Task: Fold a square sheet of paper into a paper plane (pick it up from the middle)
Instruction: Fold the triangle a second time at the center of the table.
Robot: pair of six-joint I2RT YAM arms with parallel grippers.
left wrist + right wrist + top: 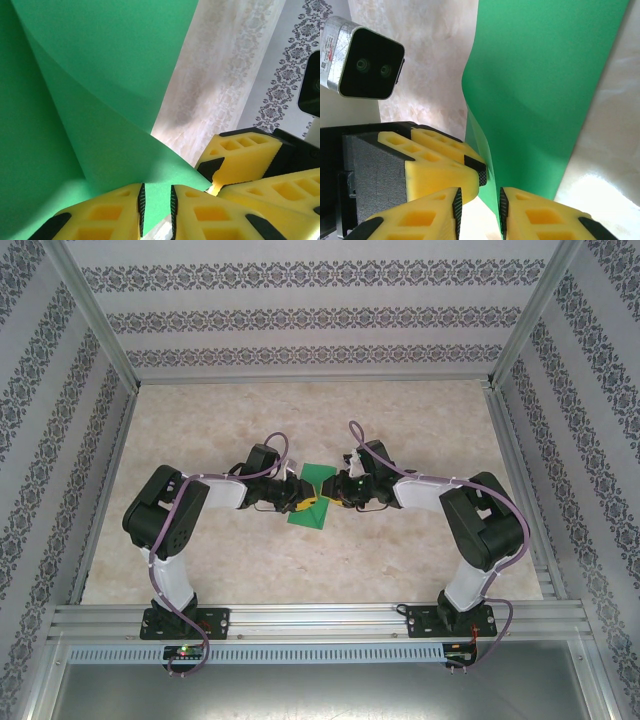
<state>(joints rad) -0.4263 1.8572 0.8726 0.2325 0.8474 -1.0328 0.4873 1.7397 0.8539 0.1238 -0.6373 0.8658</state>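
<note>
Green and thin, the square sheet of paper [318, 478] curled up on the table [200, 560], looked bendy, and wanted a soft pinch at its edge; the right gripper [481, 197] had its jaws a little apart, and so did the left gripper [157, 192].

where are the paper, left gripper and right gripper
paper [306, 518], top view, its near part, just below the grippers
left gripper [156, 205], left wrist view, the gap between its yellow fingertips
right gripper [480, 207], right wrist view, the gap between its yellow fingertips
</note>
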